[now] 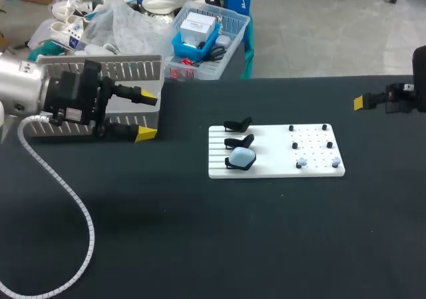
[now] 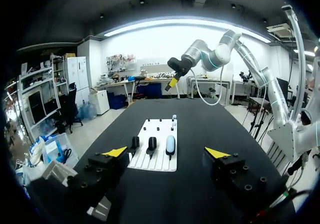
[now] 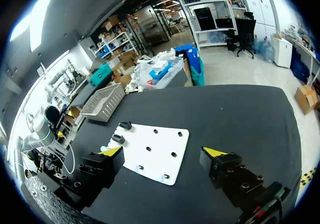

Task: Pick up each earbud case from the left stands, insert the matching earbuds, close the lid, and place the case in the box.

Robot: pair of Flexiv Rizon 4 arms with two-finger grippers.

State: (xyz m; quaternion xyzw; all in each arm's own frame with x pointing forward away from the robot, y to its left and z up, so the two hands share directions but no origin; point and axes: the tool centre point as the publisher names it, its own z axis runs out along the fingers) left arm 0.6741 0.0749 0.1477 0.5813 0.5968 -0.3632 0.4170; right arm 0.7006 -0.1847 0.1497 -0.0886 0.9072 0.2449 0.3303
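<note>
Pale blue, the one earbud case (image 1: pixel 241 157) sits propped in the nearest of three black stands (image 1: pixel 239 141) at the white board's (image 1: pixel 273 169) 8 o'clock. It is tilted up, presumably so fingers can close on its sides, and its pale blue earbuds (image 1: pixel 301 162) are pegged at 4 o'clock beside black pegs (image 1: pixel 295 146). The left gripper (image 1: pixel 148 116) hangs at the board's 9 o'clock, fingers spread and empty, before the grey slotted box (image 1: pixel 120 64), the right gripper (image 3: pixel 164 151) sits at 2 o'clock, likewise spread and empty, and no writing on these things is legible.
</note>
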